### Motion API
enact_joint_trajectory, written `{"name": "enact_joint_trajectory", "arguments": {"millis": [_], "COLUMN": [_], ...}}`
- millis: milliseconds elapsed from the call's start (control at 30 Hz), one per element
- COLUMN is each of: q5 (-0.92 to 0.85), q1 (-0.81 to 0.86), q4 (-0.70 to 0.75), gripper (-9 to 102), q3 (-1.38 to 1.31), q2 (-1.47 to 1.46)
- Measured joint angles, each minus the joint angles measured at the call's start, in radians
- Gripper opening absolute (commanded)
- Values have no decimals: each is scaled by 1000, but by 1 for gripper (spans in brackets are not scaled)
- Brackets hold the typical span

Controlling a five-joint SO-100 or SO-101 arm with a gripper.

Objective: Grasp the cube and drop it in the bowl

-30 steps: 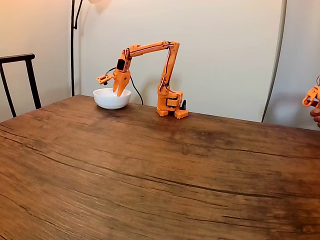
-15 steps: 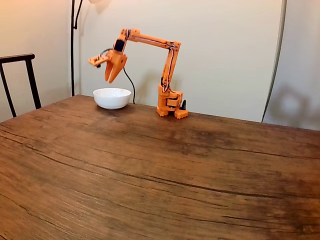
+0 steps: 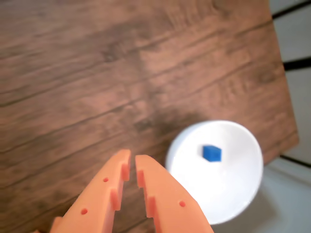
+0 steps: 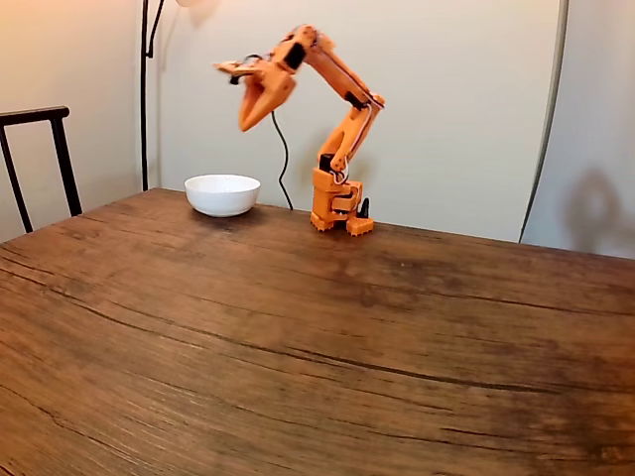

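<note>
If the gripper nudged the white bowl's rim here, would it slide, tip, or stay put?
The bowl looks wide and shallow, so it would probably slide on the table rather than tip. Its smooth, glossy surface suggests a hard material, slippery to pinch. The cube inside looks too small to steady it.

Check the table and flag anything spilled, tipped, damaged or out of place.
Nothing stands out. The cube lies inside the bowl, which sits upright near the table's far corner in the fixed view. The gripper hangs well above it, fingers nearly closed and holding nothing. No spills or damage show.
</note>
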Motion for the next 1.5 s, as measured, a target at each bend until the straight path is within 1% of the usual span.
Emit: {"name": "enact_joint_trajectory", "arguments": {"millis": [300, 500, 667, 867, 1000, 1200, 1300, 1500], "q5": [-107, -137, -187, -213, -215, -244, -244, -298], "q1": [-235, -417, -528, -617, -678, -719, -721, -726], "q4": [-15, -144, -255, -377, -479, -601, -630, -638], "gripper": [-1, -1, -1, -1, -1, -1, -1, -1], "q3": [265, 511, 753, 999, 1114, 1270, 1327, 1424], "q2": [350, 627, 816, 999, 1039, 1040, 1040, 1040]}}
